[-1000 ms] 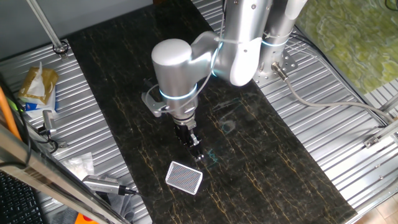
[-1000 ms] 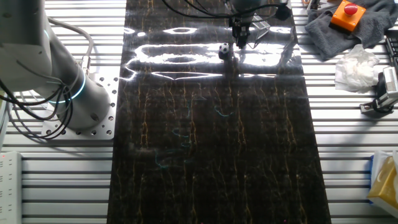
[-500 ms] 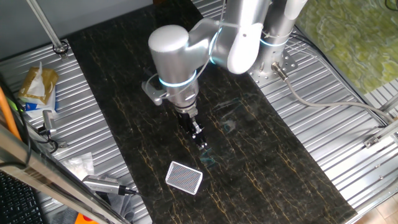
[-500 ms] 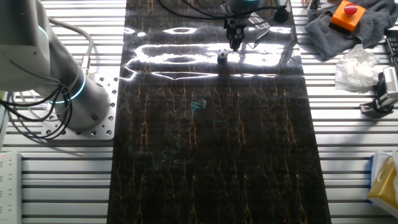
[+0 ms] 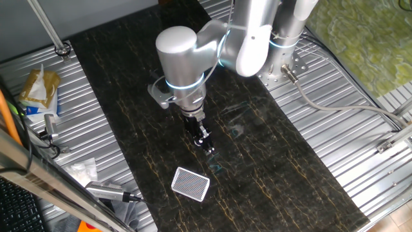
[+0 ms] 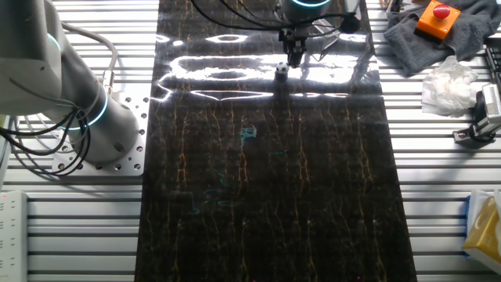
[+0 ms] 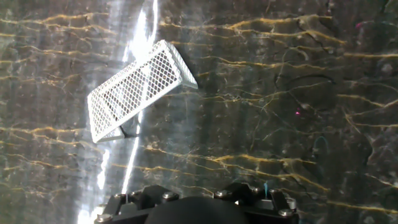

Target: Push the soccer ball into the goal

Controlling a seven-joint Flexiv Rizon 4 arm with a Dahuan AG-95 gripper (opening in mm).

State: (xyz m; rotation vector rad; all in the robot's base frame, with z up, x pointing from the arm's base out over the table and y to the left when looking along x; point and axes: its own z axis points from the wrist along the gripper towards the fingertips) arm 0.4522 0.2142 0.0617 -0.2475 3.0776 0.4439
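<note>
The small black-and-white soccer ball [image 6: 281,70] lies on the dark marble-patterned table near its far end. My gripper [image 6: 293,55] hangs just behind and right of it, fingers close together and holding nothing. In the one fixed view the gripper [image 5: 205,144] points down a short way from the goal [image 5: 191,184], a white-rimmed mesh frame lying near the table's front edge; I cannot make out the ball there. The hand view shows the goal [image 7: 138,89] at upper left, tilted, ahead of the gripper's dark body [image 7: 193,210]. The ball is hidden in that view.
Ribbed metal surfaces flank the dark table [image 5: 270,161]. A grey cloth with an orange button box [image 6: 435,17] and crumpled tissue [image 6: 446,84] lie at the right. A yellow packet [image 5: 38,87] and tools lie at the left. The arm's base [image 6: 86,117] stands beside the table.
The gripper has drawn back a little from the goal and shifted sideways, most of it in the first half second. The ball has rolled only slightly.
</note>
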